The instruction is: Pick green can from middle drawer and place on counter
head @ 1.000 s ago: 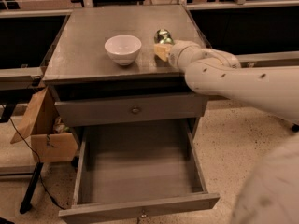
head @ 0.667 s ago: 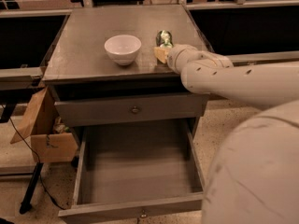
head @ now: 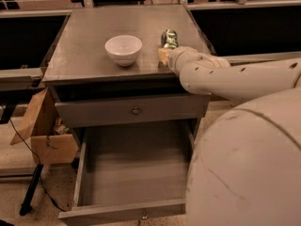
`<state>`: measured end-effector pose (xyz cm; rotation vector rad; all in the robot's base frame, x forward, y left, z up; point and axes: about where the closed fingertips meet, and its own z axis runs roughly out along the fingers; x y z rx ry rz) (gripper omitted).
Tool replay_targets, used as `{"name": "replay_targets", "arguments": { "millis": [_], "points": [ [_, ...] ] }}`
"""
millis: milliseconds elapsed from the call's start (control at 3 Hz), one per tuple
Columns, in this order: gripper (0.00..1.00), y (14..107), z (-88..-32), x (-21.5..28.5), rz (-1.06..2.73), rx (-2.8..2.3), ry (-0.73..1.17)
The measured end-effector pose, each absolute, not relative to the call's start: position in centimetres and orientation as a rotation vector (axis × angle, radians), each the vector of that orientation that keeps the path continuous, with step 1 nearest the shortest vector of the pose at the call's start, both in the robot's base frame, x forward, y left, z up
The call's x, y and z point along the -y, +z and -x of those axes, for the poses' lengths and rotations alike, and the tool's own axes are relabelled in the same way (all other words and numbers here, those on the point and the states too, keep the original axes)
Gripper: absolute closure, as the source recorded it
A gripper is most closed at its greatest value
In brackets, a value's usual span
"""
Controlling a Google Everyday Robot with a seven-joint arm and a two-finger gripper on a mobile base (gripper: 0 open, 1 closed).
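Dull grey metal forms the counter (head: 80,41), on which the green can (head: 169,37) appears to stand upright just right of a white bowl (head: 123,49), apart from it, while the middle drawer (head: 136,168) below is pulled out with its visible floor bare. The gripper (head: 164,54) is held at the can's near side, and whether it is closed on the can cannot be told. The placing is judged nearly done: the can should be let go fully and the gripper drawn straight back and up, so that the can is not tipped or nudged toward the bowl.
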<state>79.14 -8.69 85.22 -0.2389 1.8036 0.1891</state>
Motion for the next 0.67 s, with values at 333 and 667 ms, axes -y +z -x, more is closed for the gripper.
{"name": "replay_targets", "arguments": {
  "millis": [333,667],
  "points": [
    [0.0,85.22,-79.14,8.69,0.239,-1.804,0.189],
    [0.0,85.23,-79.14,8.69,0.239,-1.804,0.189]
  ]
}}
